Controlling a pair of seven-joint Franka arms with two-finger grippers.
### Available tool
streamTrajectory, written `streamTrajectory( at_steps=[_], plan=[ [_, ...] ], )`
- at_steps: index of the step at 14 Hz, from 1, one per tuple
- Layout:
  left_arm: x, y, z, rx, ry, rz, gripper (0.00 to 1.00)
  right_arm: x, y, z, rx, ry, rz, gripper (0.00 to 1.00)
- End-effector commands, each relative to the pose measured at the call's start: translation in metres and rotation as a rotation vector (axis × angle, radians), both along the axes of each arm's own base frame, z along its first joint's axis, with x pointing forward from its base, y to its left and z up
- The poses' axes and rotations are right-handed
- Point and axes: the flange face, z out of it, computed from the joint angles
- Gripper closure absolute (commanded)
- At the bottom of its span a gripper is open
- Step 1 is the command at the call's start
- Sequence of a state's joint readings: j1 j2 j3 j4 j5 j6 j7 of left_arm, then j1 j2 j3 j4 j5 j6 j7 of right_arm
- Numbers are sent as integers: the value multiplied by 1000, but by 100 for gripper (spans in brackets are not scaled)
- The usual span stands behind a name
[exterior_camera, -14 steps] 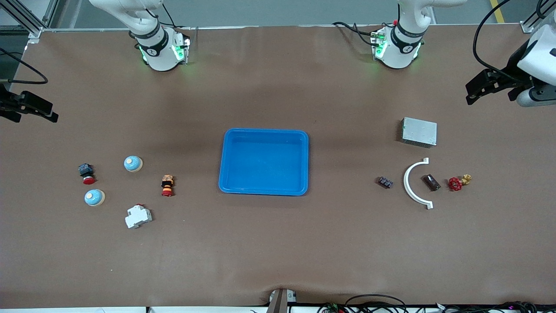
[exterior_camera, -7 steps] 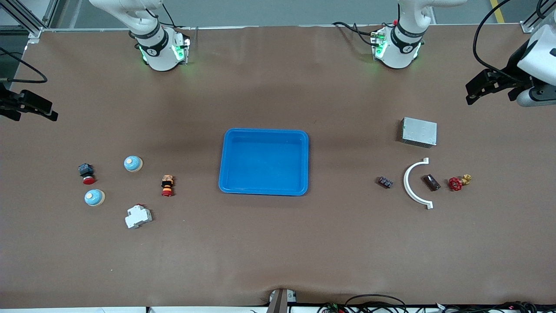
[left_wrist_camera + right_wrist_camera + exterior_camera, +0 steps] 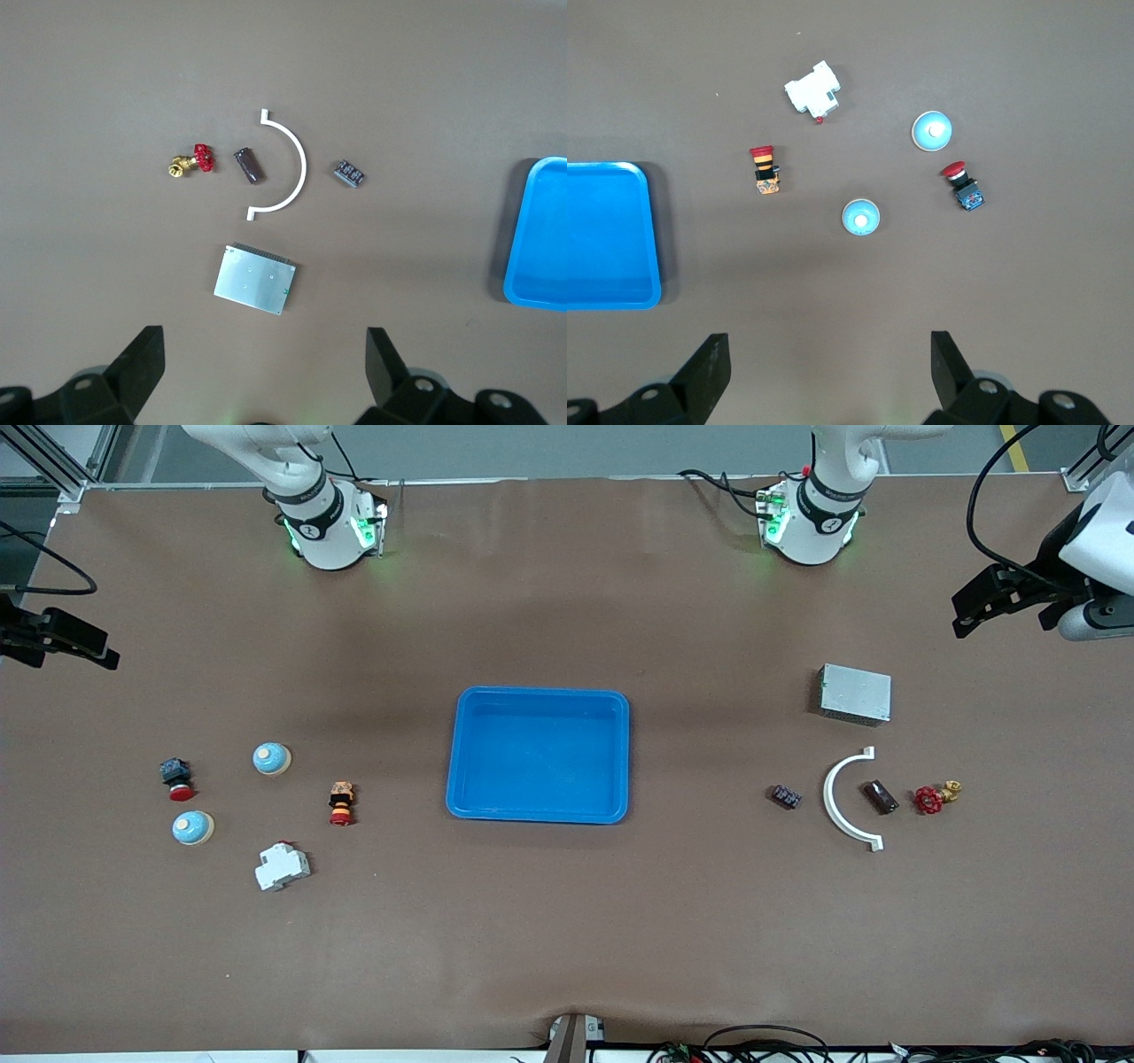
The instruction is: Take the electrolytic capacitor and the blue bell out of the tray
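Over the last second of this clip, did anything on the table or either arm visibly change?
Nothing visibly changed beyond a barely perceptible drift of both grippers; nothing was gripped or released. The blue plastic tray, two light-blue dome bells and dark brown cylindrical capacitor stayed put.

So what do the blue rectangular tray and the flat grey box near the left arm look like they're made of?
Blue rectangular tray: probably moulded plastic, going by its uniform glossy colour and rounded corners. Flat grey box: likely bare metal, with a dull silvery speckled top and sharp edges, though painted plastic can't be ruled out.
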State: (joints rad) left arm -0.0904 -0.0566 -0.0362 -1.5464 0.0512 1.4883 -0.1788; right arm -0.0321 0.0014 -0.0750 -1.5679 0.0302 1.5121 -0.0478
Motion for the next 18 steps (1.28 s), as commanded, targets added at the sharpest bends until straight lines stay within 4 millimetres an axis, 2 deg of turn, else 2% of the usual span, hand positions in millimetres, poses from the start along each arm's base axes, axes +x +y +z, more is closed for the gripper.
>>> streamTrajectory(
  at_steps=[1,6,13,18],
  plan=[
    [-6,3,7,-21,-4,-15,0,-8,0,5,3,-5,-16,0],
    [-5,3,6,-20,-3,-14,0,-7,3,12,3,-42,-12,0],
    [-4,5,6,-23,-1,-13,0,-8,2,11,3,-39,-14,0],
    [-3,6,15,-26,-22,-16,0,-8,1,6,0,-60,-12,0]
  ],
)
